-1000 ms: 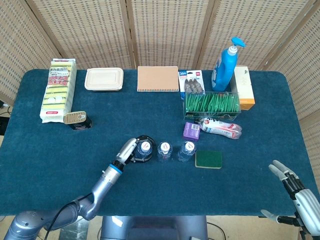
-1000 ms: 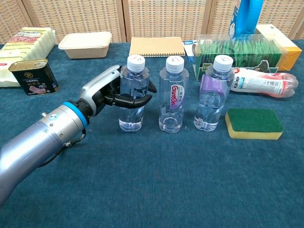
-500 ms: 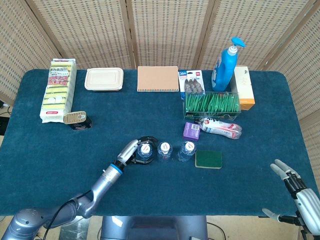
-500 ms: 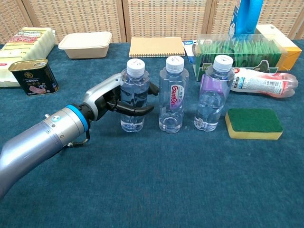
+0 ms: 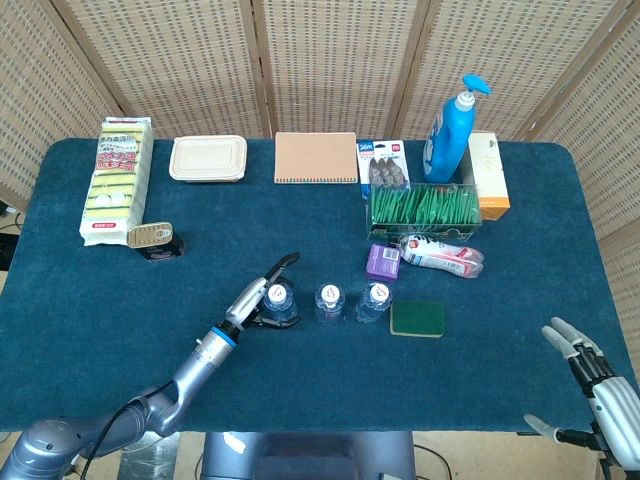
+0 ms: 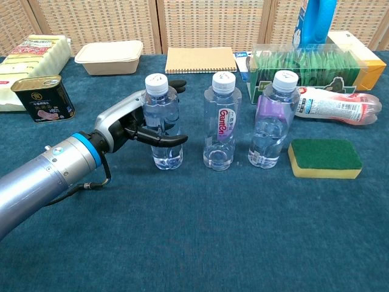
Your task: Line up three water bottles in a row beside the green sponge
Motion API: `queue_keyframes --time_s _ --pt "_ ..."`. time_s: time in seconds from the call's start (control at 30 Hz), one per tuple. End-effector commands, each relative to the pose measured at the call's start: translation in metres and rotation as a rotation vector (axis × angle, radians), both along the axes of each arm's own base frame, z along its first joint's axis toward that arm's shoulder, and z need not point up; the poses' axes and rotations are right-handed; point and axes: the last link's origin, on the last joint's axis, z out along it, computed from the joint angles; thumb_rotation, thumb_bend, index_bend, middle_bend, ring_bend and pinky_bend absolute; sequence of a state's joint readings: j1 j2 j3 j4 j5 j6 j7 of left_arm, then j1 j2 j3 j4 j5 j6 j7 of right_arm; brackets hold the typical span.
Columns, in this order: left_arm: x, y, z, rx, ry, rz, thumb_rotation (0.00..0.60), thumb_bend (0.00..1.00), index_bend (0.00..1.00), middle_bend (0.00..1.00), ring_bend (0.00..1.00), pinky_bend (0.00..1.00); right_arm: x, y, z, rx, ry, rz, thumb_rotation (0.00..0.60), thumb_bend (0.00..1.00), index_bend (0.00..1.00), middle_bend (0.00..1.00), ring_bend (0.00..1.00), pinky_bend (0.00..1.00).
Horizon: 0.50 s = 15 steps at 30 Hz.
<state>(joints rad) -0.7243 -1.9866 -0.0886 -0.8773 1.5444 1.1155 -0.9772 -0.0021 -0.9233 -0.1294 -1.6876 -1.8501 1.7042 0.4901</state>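
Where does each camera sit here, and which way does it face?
Head view: high up, looking steeply down at the whole table; both arms show, left hand and right hand.
Chest view: lower, but well above the table, facing forward across it; only the left hand shows.
Shared: left hand, three water bottles, green sponge.

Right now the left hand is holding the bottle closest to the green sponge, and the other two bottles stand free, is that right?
Not quite. The left hand is letting go of the bottle farthest from the green sponge, the leftmost bottle in the row. The middle bottle and the bottle next to the sponge stand free, as the chest view shows.
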Motion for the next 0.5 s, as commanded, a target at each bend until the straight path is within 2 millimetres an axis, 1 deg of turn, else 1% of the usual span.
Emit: queue_keyframes --time_s 0.03,0.13,0.23,0.4,0.5 --pt "-0.003 -0.001 0.005 0.000 0.002 -0.013 0.600 0.18 0.00 0.00 0.00 0.21 0.000 0.000 -0.001 0.008 0.003 -0.002 0.600 0.00 0.05 0.00 0.00 0.00" --pt "-0.009 -0.002 0.016 0.005 0.011 -0.020 0.600 0.10 0.00 0.00 0.00 0.13 0.001 0.000 -0.002 0.011 0.004 -0.001 0.600 0.00 0.05 0.00 0.00 0.00" --pt "-0.015 -0.003 0.032 0.034 0.012 -0.026 0.600 0.07 0.00 0.00 0.00 0.10 0.001 0.000 -0.002 0.010 0.004 0.001 0.600 0.00 0.05 0.00 0.00 0.00" --pt "-0.024 -0.009 0.071 0.100 0.003 -0.048 0.600 0.06 0.00 0.00 0.00 0.08 0.003 0.002 -0.002 0.011 0.005 0.007 0.600 0.00 0.05 0.00 0.00 0.00" --pt "-0.035 -0.014 0.106 0.147 0.029 -0.065 0.600 0.06 0.00 0.00 0.00 0.07 0.004 0.003 -0.002 0.007 0.009 0.013 0.600 0.00 0.05 0.00 0.00 0.00"
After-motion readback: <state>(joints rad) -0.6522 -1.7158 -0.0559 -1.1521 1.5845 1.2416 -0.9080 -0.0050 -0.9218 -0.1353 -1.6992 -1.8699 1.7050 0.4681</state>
